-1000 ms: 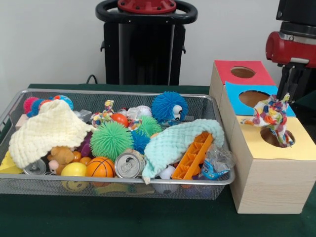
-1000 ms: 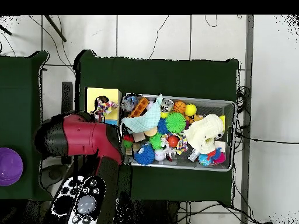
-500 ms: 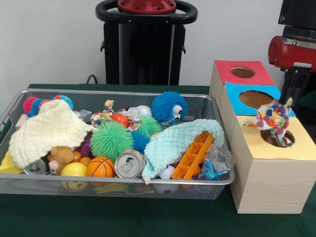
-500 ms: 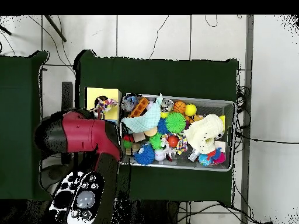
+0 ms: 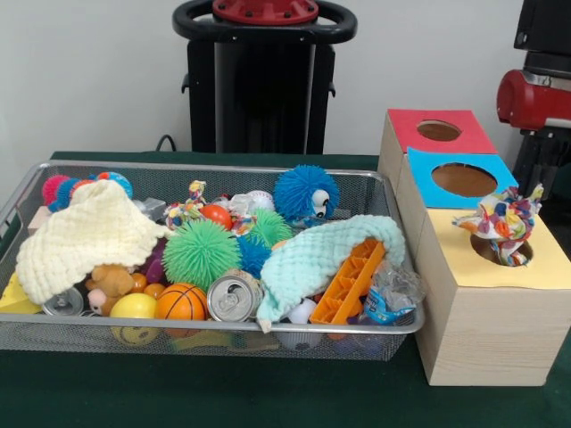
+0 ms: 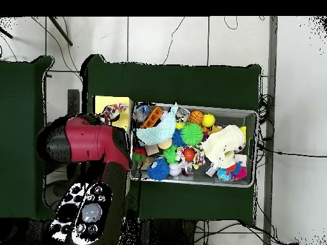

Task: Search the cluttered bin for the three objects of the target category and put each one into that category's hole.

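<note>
A speckled cloth (image 5: pixel 501 223) sits half in the hole (image 5: pixel 500 251) of the yellow-topped box (image 5: pixel 500 303), bunched above the rim, so this piece is nearly but not fully in. The arm (image 5: pixel 535 98) stands at the far right; its fingers are closed. In the wire basket (image 5: pixel 214 332), a small rope toy (image 5: pixel 187 209) lies at the far middle, probably next to fetch.
</note>
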Robot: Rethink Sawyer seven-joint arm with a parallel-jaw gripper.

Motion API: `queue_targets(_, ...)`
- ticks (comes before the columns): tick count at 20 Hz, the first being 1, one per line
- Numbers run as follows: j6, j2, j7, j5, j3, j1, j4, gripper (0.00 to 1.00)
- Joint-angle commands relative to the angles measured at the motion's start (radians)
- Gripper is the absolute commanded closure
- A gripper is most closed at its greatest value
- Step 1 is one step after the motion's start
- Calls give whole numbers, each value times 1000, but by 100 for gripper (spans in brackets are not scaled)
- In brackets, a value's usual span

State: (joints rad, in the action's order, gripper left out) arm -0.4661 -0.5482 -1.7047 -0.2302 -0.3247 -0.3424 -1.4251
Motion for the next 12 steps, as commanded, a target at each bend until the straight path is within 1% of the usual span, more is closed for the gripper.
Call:
queue_targets(1,50,40,-238,-31,45,30,3,100)
queue_targets(12,88,34,-238,-30,49,31,-20,100)
